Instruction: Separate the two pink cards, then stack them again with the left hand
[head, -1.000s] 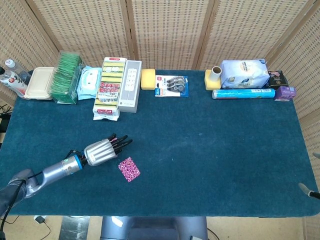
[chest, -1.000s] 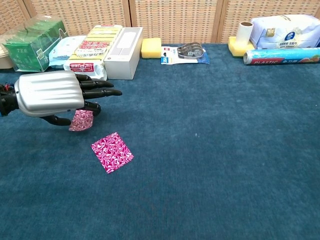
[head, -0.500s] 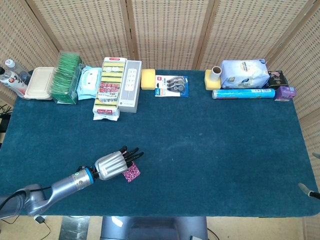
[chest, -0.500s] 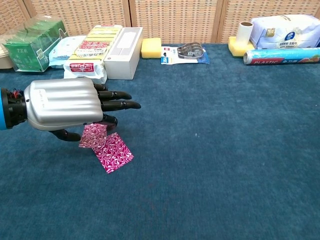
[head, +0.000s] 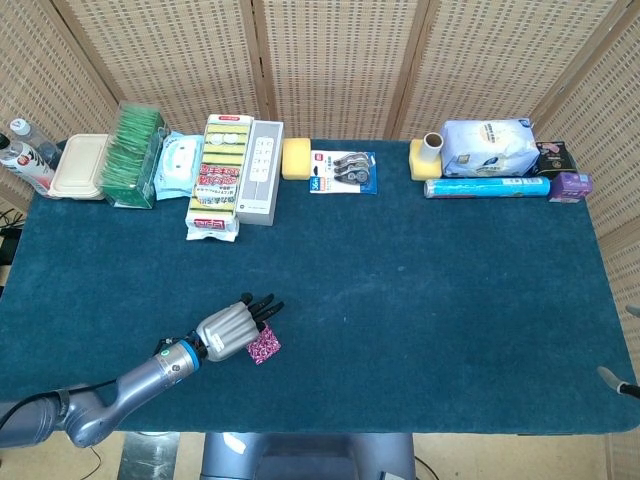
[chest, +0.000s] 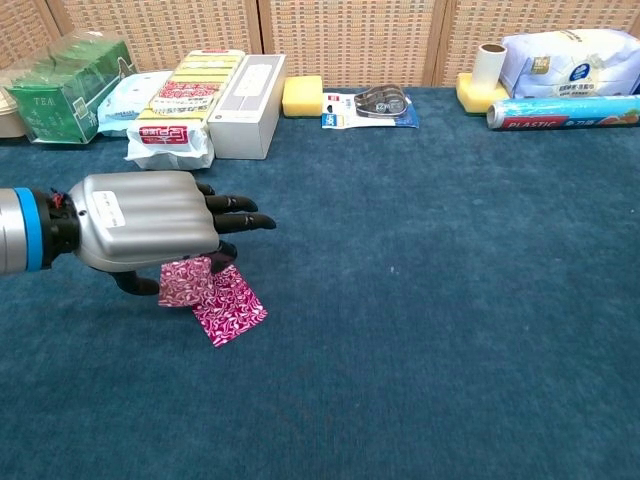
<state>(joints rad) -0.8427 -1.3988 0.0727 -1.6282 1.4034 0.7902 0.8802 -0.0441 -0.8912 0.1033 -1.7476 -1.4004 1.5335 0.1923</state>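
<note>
- The left hand (chest: 145, 222) is low over the near left part of the bench (head: 420, 290), which has a dark blue-green cover. Its silver back faces up and its dark fingers (chest: 240, 222) point to the right, close together and almost straight.
- Under the palm, the left hand holds one pink card (chest: 186, 281). In the chest view the thumb side seems to press this card from below, but the exact grip is hidden by the palm.
- The second pink card (chest: 232, 309) lies flat on the bench, just near and right of the hand. The held card overlaps its far left corner; I cannot tell if the two really touch.
- In the head view only a small part of the pink cards (head: 264, 346) shows, at the right edge of the hand (head: 228, 331).
- Only the fingertips of the right hand show, at the right edge of the head view.
- Along the far edge of the bench stand other things: a green tea box (chest: 62, 88) at the far left, a pack of wipes (chest: 130, 98), a pack of yellow sponges (chest: 183, 100), a grey box (chest: 247, 105), a single yellow sponge (chest: 302, 96) and a tape pack (chest: 371, 106) near the middle.
- At the far right are a roll (chest: 488, 63) on another yellow sponge, a white-blue bag (chest: 570, 60) and a blue roll of plastic wrap (chest: 562, 110).
</note>
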